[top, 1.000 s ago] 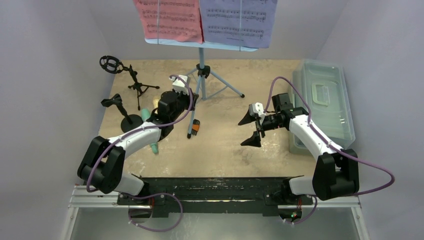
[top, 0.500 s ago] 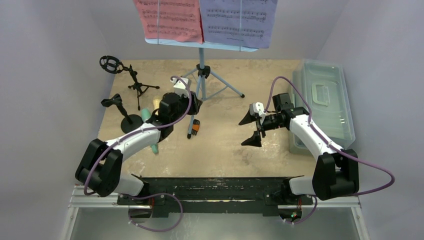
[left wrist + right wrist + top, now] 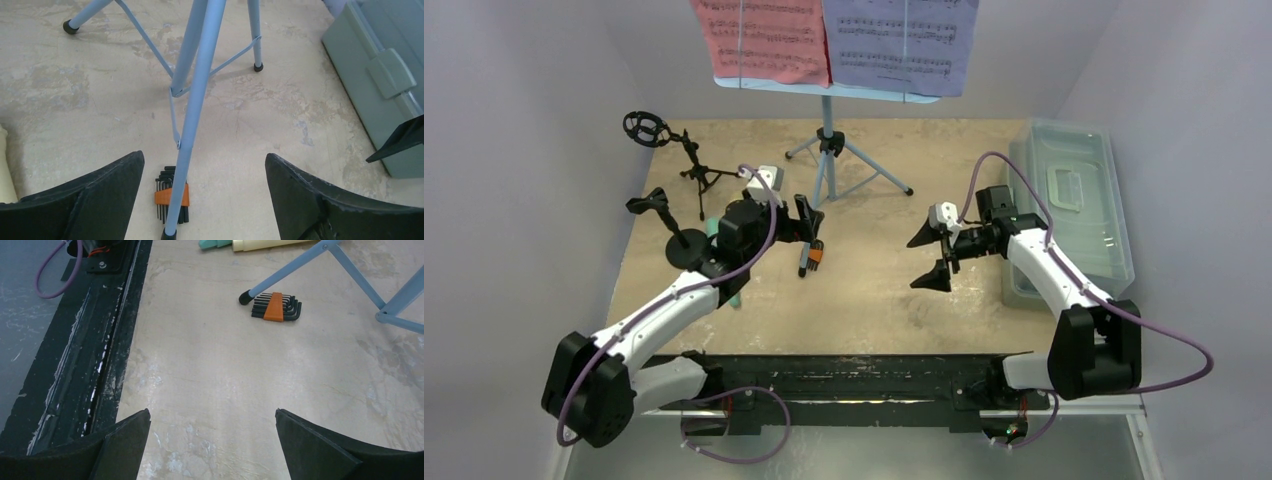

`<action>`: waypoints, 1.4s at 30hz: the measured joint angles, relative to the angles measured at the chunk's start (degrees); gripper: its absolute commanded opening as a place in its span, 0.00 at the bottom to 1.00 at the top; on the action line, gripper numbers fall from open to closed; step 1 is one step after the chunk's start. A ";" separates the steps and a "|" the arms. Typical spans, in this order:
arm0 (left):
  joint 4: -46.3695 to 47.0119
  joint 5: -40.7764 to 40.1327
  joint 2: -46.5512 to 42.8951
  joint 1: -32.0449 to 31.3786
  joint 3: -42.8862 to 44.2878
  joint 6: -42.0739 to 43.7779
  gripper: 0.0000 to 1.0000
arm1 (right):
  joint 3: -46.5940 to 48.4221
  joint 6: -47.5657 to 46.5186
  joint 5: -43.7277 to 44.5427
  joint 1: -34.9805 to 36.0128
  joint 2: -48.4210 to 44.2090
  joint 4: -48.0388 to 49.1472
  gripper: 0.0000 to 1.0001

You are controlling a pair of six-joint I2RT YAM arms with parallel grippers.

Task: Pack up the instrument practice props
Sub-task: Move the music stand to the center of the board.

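Note:
The light-blue tripod stands at the back, its tray holding a red page and a purple page. Its front leg runs down between the jaws of my open left gripper, nearer the left finger and touching neither. In the top view that gripper sits beside the leg. The right gripper hangs open over bare table at mid-right, empty. A mint-green microphone lies partly under the left arm, with a yellow one beside it. A black microphone tripod and a round-based black stand are at the left.
A black hex-key set in an orange holder lies beside the foot of the tripod's front leg. The translucent grey tub with its lid on sits along the right edge. A black rail borders the near edge.
The left gripper has opened off the tripod's front leg and its arm has drawn back to the left. The right arm has barely moved.

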 measured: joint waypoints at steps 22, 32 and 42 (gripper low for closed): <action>-21.99 -2.32 -25.09 0.02 -2.67 5.66 1.00 | 5.64 6.32 11.30 -4.26 -13.62 -7.52 0.99; -24.94 -4.13 -27.21 0.02 -2.69 7.93 1.00 | 7.41 17.66 24.13 -10.08 -23.43 -10.99 0.99; -25.33 -4.48 -27.82 0.02 -2.71 8.26 1.00 | 30.21 19.87 24.68 -12.57 -22.05 -18.86 0.99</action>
